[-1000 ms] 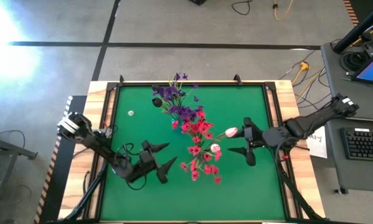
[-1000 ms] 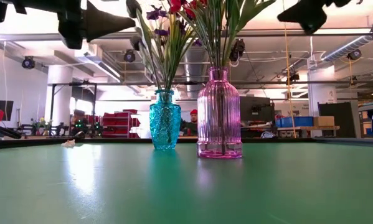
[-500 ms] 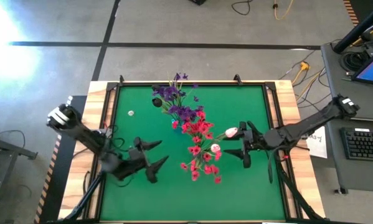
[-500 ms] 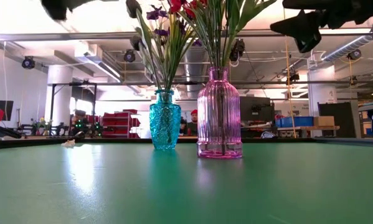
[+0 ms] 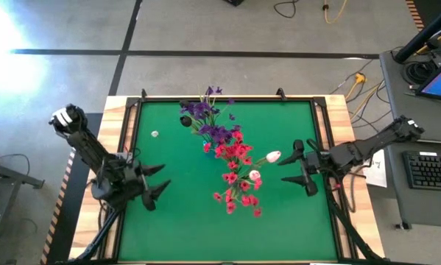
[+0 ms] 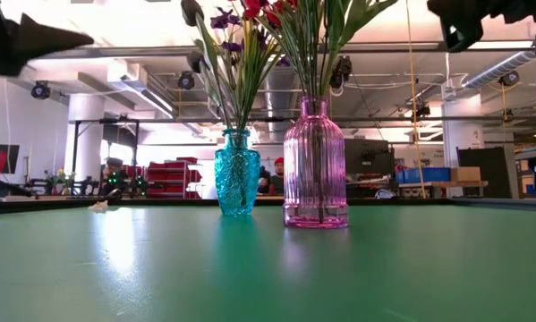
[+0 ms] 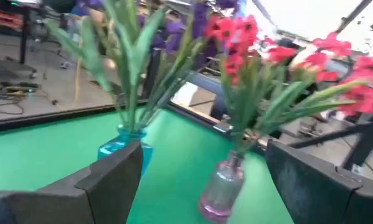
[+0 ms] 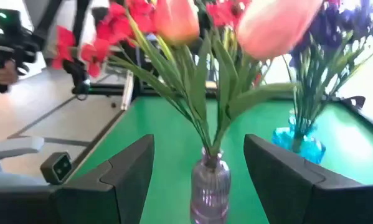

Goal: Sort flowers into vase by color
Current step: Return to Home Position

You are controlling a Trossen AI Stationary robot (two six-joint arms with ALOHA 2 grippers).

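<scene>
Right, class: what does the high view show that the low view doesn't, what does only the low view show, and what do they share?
Only high: the tulip buds, the keyboard and the table's wooden frame. Only low: the teal vase and pink vase standing upright, apart, with the room behind. Both: purple blossoms, red blossoms, and the open left gripper and right gripper raised either side of the flowers.
</scene>
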